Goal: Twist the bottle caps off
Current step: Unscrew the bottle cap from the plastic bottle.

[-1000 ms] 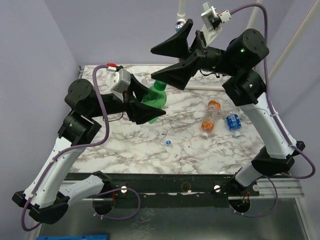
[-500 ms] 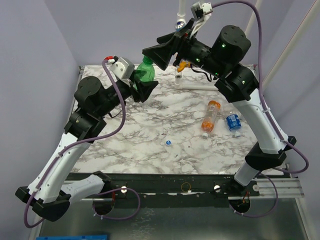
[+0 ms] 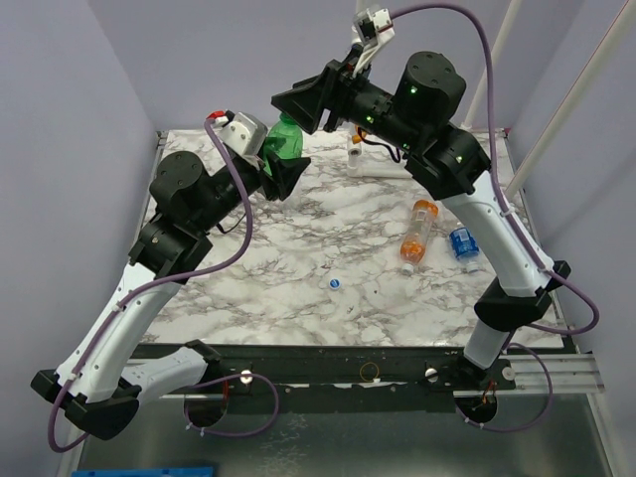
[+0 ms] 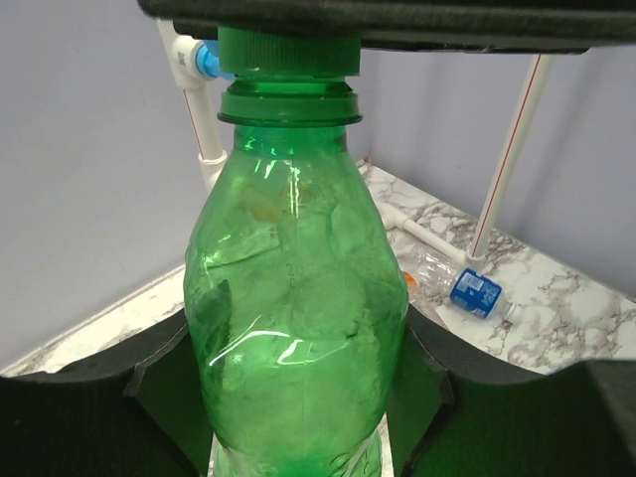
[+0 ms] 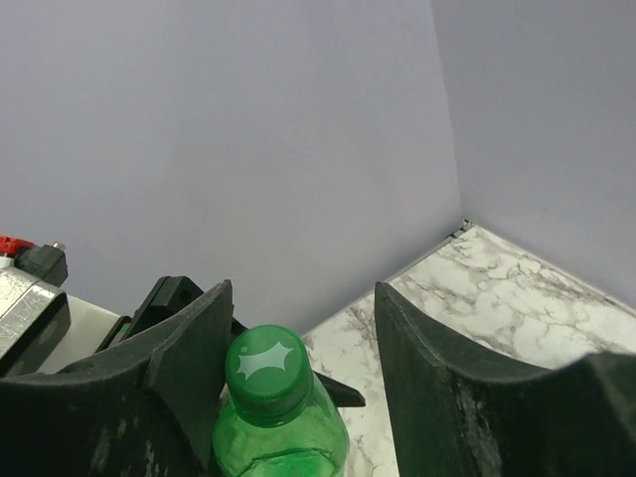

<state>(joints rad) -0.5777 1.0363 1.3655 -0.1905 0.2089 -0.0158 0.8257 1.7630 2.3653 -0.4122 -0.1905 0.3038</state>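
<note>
My left gripper (image 3: 283,161) (image 4: 298,383) is shut on the body of the green bottle (image 3: 286,139) (image 4: 298,298), holding it upright above the back left of the table. Its green cap (image 4: 288,52) (image 5: 266,370) is on the neck. My right gripper (image 3: 296,107) (image 5: 303,298) straddles the cap from the side. One finger (image 5: 189,348) rests against the cap; the other (image 5: 427,358) stands clear of it with a gap, so the jaws are open. An orange bottle (image 3: 417,231) and a blue-labelled bottle (image 3: 464,243) (image 4: 477,293) lie at the right.
A small loose cap (image 3: 336,283) lies on the marble table (image 3: 278,308) near the middle. A white pipe frame (image 3: 363,159) (image 4: 199,109) with a blue fitting (image 4: 206,60) stands at the back. A slanted white pole (image 3: 571,89) runs up at the right.
The left arm lifted the green bottle from a tilt to upright at the back. The right gripper swung left over the cap, and its jaws narrowed around it.
</note>
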